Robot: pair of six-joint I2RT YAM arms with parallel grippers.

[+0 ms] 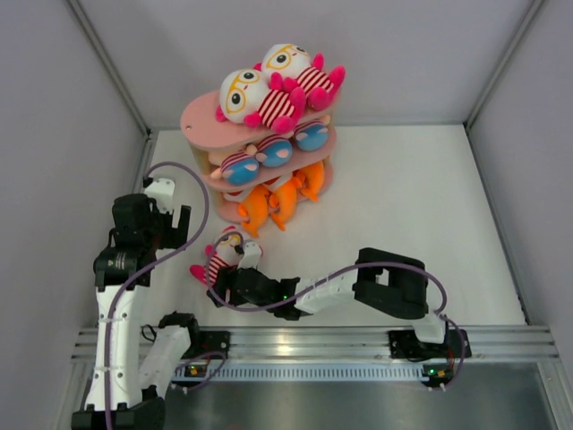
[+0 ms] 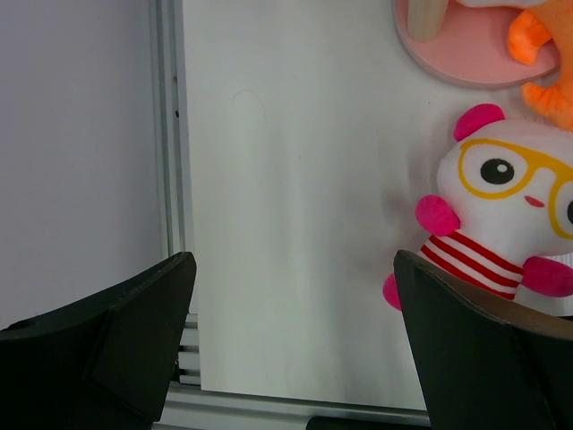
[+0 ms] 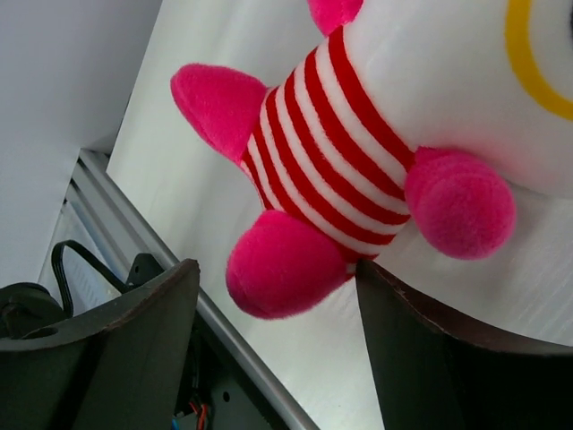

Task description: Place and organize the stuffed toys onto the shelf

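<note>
One striped toy [image 1: 218, 257] lies loose near the desk's near-left corner, short of the shelf [image 1: 199, 117].
Right gripper [image 3: 277, 282] stands apart around one pink foot; left gripper [image 2: 294, 269] apart, empty. Judged soft, light, squashy: pinch the striped torso.

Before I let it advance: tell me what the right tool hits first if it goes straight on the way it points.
Most likely the striped toy: its pink foot lies straight ahead, between the fingers of the open right tool, ahead of the white table. How close it is I cannot tell.
</note>
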